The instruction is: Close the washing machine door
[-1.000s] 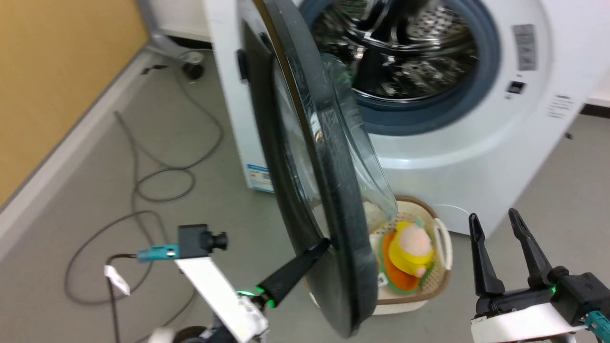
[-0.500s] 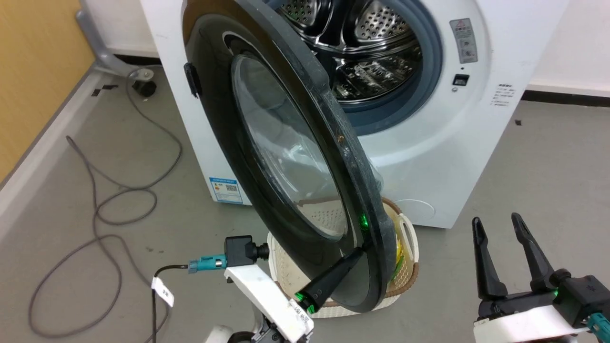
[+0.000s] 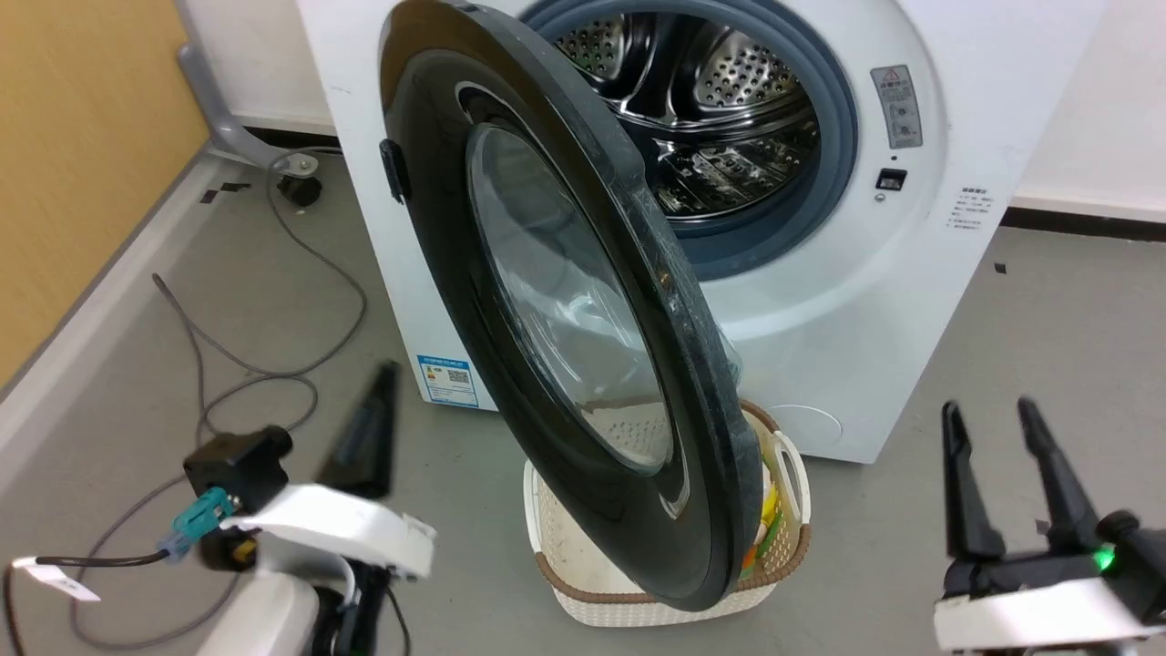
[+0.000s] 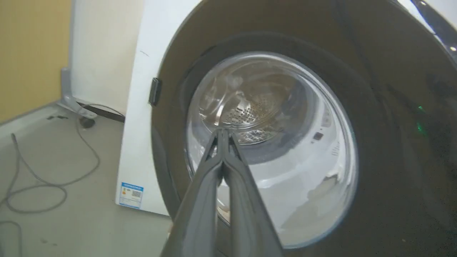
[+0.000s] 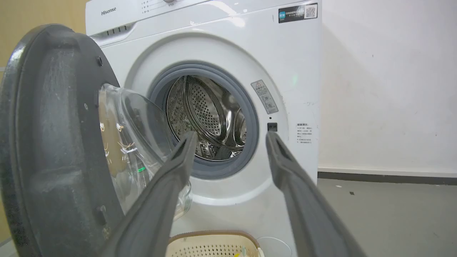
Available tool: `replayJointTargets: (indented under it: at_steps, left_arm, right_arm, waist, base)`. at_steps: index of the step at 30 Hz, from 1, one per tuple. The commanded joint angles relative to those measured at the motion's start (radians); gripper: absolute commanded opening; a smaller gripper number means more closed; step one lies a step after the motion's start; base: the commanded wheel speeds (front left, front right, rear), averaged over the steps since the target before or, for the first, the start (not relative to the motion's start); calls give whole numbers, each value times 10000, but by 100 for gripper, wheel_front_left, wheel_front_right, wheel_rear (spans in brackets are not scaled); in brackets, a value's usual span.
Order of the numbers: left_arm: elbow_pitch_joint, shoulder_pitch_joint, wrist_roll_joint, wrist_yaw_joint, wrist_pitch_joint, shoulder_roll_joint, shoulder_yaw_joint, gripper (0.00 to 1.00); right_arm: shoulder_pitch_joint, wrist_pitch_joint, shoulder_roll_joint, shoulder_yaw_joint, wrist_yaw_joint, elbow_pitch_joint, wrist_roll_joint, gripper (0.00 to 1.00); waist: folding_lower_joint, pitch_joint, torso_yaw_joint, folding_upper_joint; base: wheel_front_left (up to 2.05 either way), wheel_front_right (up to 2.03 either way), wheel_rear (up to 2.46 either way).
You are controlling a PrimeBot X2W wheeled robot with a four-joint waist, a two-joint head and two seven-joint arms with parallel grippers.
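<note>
Left claw (image 3: pixel 387 378): clenched, its two dark fingers pressed flat together with nothing between them; motion-blurred in the head view, low and to the left of the door, with a gap to it. In its own wrist view (image 4: pixel 222 134) the tips pointed at the outer face of the glass.
Right claw (image 3: pixel 990 410): released, fingers spread and empty, low on the right and well apart from the door; in its wrist view (image 5: pixel 231 137) it faced the drum opening.
Door (image 3: pixel 437 228): half open, hinged on the machine's left side, black rim swung out toward the camera, lower edge hanging over the basket. Neither claw touched it.
Washing machine (image 3: pixel 820 301): white, front-loading, steel drum (image 3: pixel 710 118) and grey rubber ring exposed; blue sticker (image 3: pixel 446 380) low on its front.
Basket (image 3: pixel 547 510): cream, perforated, on the floor just before the machine, partly hidden by the door.
Cable (image 3: pixel 301 237): grey, looping over the floor on the left.
</note>
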Motion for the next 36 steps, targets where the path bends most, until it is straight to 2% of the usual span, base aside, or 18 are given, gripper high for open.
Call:
replayJointTargets:
  at_steps: [1,2,3,4,5,6,8,10,11,12,13,14,17,20,28,36]
  left_arm:
    - [-6,-199,811,542,-129,54,133,0]
    - [-78,-200,1411,982,-165,99,313,15]
    - [-222,-147,1996,1314,-176,149,439,9]
    - [-425,-55,2515,1655,-180,144,636,33]
    - [-697,58,3019,1976,-182,115,877,94]
    - [-917,215,3596,2251,-184,172,1002,100]
    - [-1287,612,4427,2698,-185,153,1177,100]
    - [-1624,1031,4730,2987,-186,-37,1557,100]
    - [-1815,1221,4874,3110,-186,-126,1783,100]
    - [-1973,1431,5027,3196,-187,-196,1975,100]
    - [-2073,1637,5205,3206,-187,-219,2090,100]
    - [-2158,1814,5375,3168,-187,-237,2172,100]
    - [-2244,2343,5606,2926,-188,-421,2294,100]
    - [-2228,2695,5619,2503,-188,-668,2384,100]
    - [-1797,3026,5679,1410,-188,-1370,2809,100]
    - [-1427,3095,6088,769,-189,-1930,3140,100]
  right_arm:
    - [-204,-45,22,-72,8,-150,-28,100]
    - [-290,-45,22,-117,8,-222,-37,100]
    - [-393,-45,22,-158,8,-303,-57,100]
    - [-498,-45,22,-204,8,-390,-92,100]
    - [-608,-46,22,-247,8,-474,-129,100]
    - [-731,-46,22,-289,8,-561,-137,100]
    - [-977,-46,22,-334,8,-746,-65,100]
    - [-1220,-46,22,-327,8,-954,-8,100]
    - [-1350,-46,22,-331,8,-1068,167,87]
    - [-1485,-46,22,-360,8,-1184,370,41]
    - [-1605,-46,22,-352,8,-1307,482,16]
    - [-1716,-46,22,-306,8,-1445,528,0]
    - [-2011,-46,22,56,8,-1883,737,0]
    - [-2207,-46,-59,794,8,-2277,1127,0]
    - [-2310,-46,-1213,3660,8,-2879,1860,0]
    - [-1921,-46,-2354,5958,8,-2129,2030,0]
  waist:
    - [0,-38,58,0]
    - [0,-48,75,0]
    - [0,-58,89,0]
    - [0,-63,116,0]
    - [0,-63,143,0]
    - [0,-64,172,0]
    - [0,-70,239,0]
    - [0,-70,306,0]
    - [0,-67,336,0]
    - [0,-65,373,0]
    - [0,-65,418,0]
    - [0,-63,465,0]
    - [0,-66,587,0]
    - [0,-71,716,0]
    - [0,-116,880,0]
    - [0,-65,681,0]
  base:
    - [0,0,0]
    - [0,0,0]
    - [0,0,0]
    - [0,0,0]
    - [0,0,0]
    - [0,0,0]
    - [0,0,0]
    - [0,0,0]
    - [0,0,0]
    - [0,0,0]
    - [0,0,0]
    - [0,0,0]
    - [0,0,0]
    - [0,0,0]
    - [0,0,0]
    - [0,0,0]
